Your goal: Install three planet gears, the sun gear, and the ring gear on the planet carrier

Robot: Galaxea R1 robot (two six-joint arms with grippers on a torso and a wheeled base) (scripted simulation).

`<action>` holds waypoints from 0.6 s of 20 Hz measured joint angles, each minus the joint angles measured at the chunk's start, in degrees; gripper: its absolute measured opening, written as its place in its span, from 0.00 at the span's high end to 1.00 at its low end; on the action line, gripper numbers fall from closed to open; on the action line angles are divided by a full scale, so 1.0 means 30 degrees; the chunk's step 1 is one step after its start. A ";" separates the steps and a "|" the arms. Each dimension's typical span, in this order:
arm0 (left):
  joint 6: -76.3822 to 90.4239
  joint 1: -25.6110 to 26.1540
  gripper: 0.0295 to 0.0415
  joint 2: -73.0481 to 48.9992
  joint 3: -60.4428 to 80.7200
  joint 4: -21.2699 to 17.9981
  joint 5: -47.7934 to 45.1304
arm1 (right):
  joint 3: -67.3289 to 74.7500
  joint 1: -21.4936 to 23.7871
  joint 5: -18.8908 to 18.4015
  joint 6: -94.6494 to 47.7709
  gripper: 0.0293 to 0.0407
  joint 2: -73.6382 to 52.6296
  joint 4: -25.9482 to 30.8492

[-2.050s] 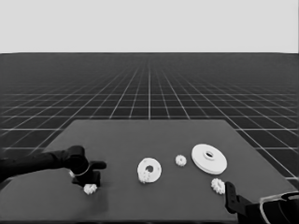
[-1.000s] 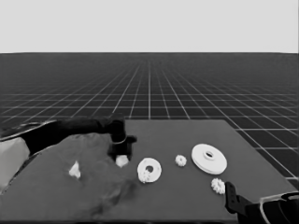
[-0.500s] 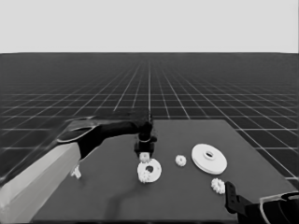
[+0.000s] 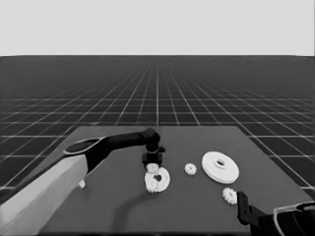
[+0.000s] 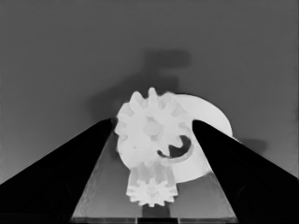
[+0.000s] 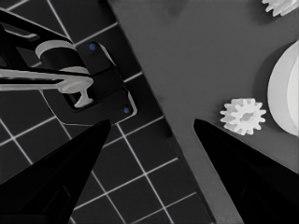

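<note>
Left gripper (image 4: pixel 153 165) hangs over the middle of the table (image 4: pixel 118 206), at the far edge of the smaller round part (image 4: pixel 158 180), with its arm reaching in from the left. In the left wrist view its two fingers (image 5: pixel 60 172) stand open around a small toothed gear (image 5: pixel 150 128), no longer clamping it. That released gear sits above the smaller round part (image 5: pixel 205 140), partly covering its central hole, and whether it is fully seated cannot be told. A second gear (image 5: pixel 152 186) already lies on the smaller round part, on its near side; in the head view it shows as a toothed bump at the near edge (image 4: pixel 156 187). Just right of the smaller round part a loose gear (image 4: pixel 190 169) lies alone on the table, and farther right lies the larger round part (image 4: pixel 220 167), well apart from the left gripper. Another loose gear (image 4: pixel 229 195) lies near the table's right near corner, just nearer than the larger round part; the right wrist view shows it (image 6: pixel 243 115) beside that part's rim (image 6: pixel 282 88). Right gripper (image 4: pixel 243 209) waits at the lower right corner, fingers (image 6: pixel 238 168) spread apart with nothing between them. At the table's left, a thin white piece (image 4: pixel 81 184) peeks out beside the left arm.
</note>
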 joint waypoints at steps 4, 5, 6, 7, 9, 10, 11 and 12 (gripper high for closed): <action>0.0001 0.0002 0.26 0.0002 -0.0005 0.0003 -0.0003 | 0.0000 0.0000 0.0000 0.0000 0.19 0.0000 0.0000; 0.0001 0.0002 0.25 0.0002 -0.0005 0.0003 -0.0004 | 0.0000 0.0000 0.0000 0.0000 0.19 0.0000 0.0000; 0.0001 0.0002 0.25 0.0002 -0.0006 0.0003 -0.0004 | 0.0000 0.0000 0.0000 0.0000 0.19 0.0000 0.0000; 0.0001 0.0002 0.25 0.0002 -0.0006 0.0003 -0.0004 | 0.0000 0.0000 0.0000 0.0000 0.19 0.0000 0.0000; -0.0733 -0.0929 0.25 -0.0470 0.1345 -0.0843 0.0693 | 0.0000 0.0000 0.0000 0.0000 0.19 0.0000 0.0000; -0.1045 -0.1705 0.25 -0.0649 0.1910 -0.1435 0.1029 | 0.0000 0.0000 0.0000 0.0000 0.19 0.0000 0.0000; -0.1174 -0.2151 0.25 -0.0715 0.2140 -0.1806 0.1199 | 0.0000 0.0000 0.0000 0.0000 0.19 0.0000 0.0000; -0.1230 -0.2402 0.25 -0.0741 0.2240 -0.2031 0.1291 | 0.0000 0.0000 0.0000 0.0000 0.19 0.0000 0.0000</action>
